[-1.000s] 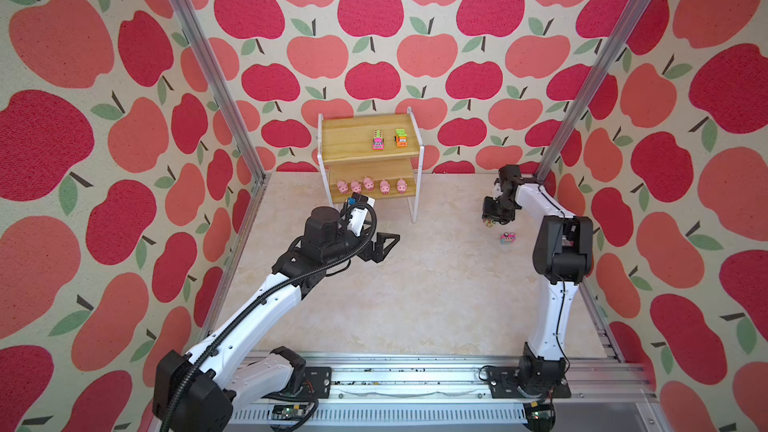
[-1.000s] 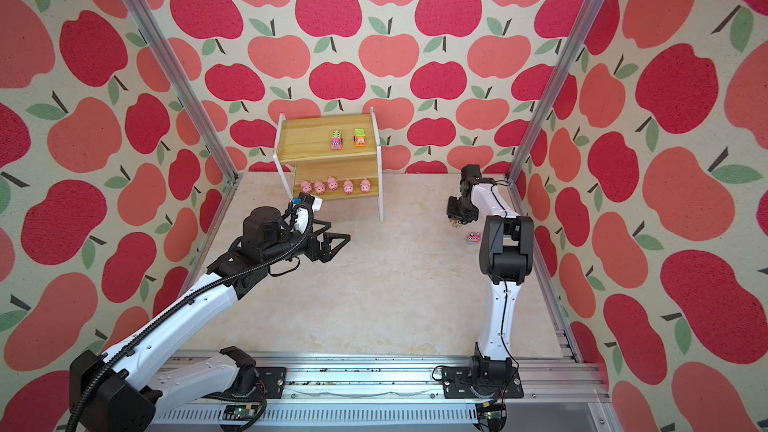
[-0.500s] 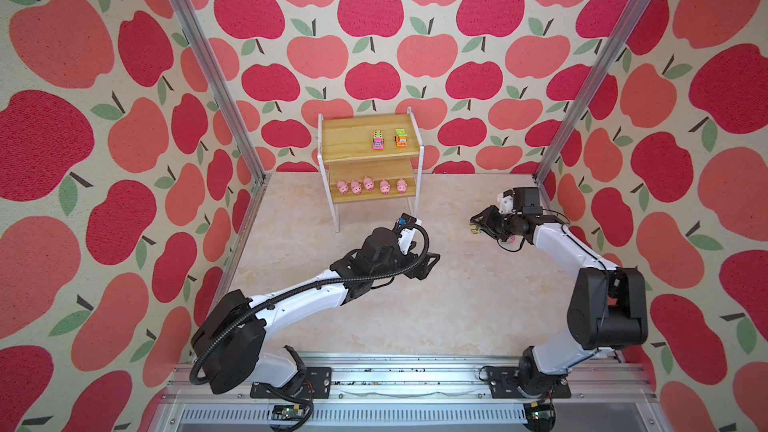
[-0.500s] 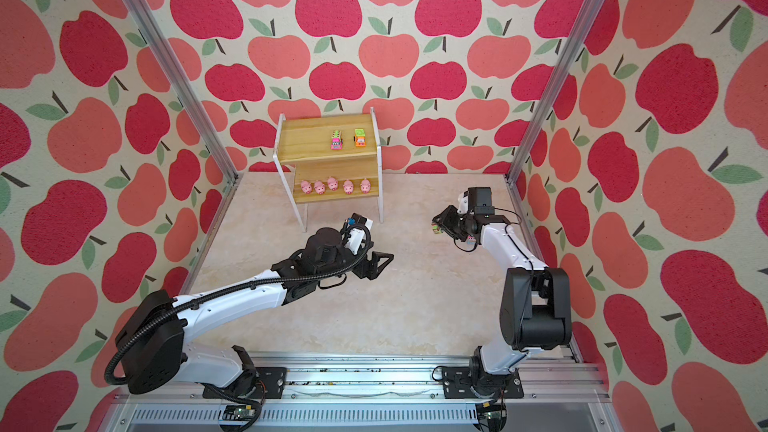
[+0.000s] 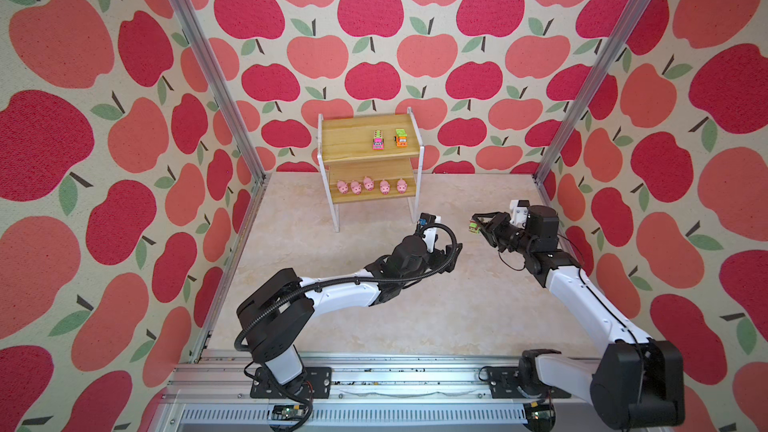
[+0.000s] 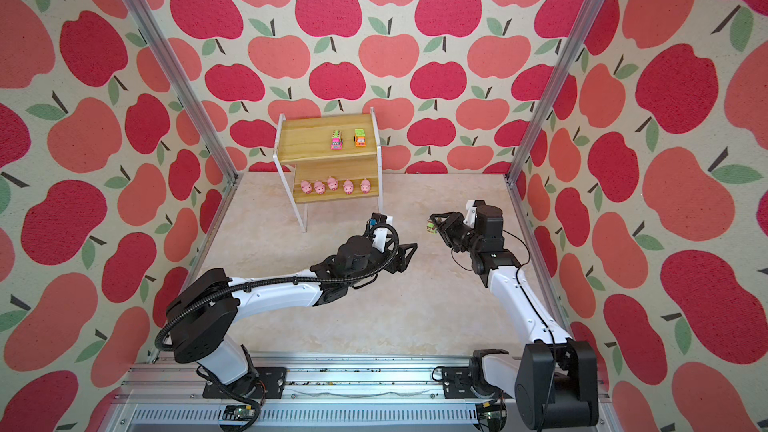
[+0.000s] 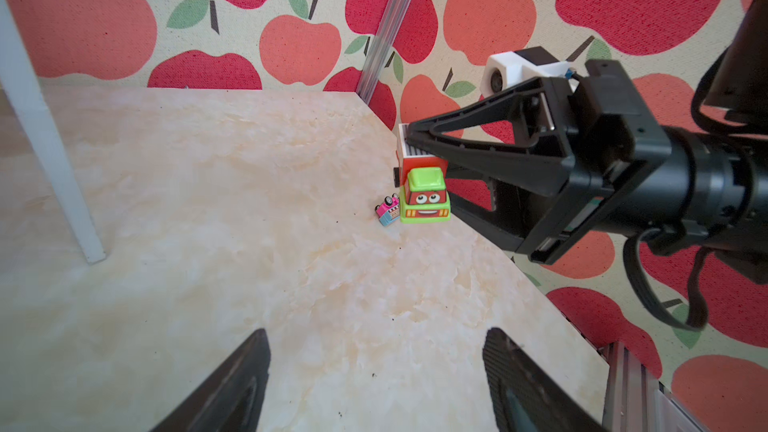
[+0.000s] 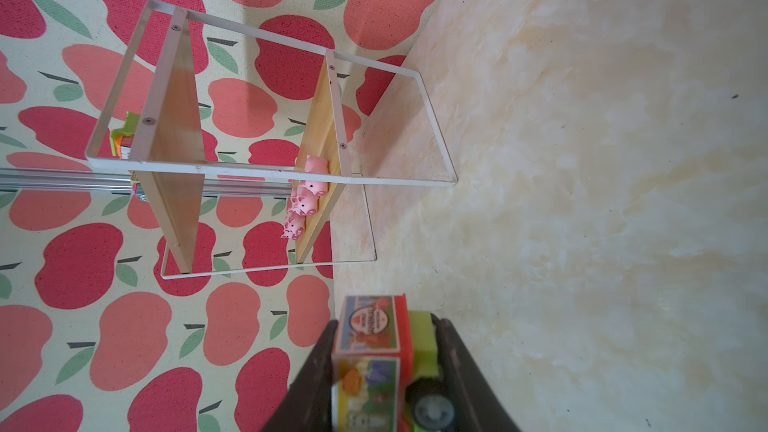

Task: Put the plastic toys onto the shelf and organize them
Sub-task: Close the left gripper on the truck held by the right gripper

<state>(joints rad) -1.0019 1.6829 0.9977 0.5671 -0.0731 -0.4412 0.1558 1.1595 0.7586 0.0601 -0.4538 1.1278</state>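
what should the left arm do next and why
Probably ease the left gripper forward until its fingers straddle the truck, for a handover: the right gripper holds the truck off the floor, right in front of the open, empty left fingers.

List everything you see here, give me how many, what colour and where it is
Shelf: one, wood boards and white frame, at the back wall.
Pigs: five, pink, in a row on the lower board.
Shelf trucks: two, one pink and one orange, side by side on the upper board.
Held truck: one, green and red, in the right gripper, off the table.
Loose truck: one, pink and blue, on the table near the wall, seen in the left wrist view.
Table: one, beige marbled.
Walls: cream with red apples, on three sides.
Left gripper: one, black, open and empty, over the table.
Right gripper: one, black, shut on the held truck.
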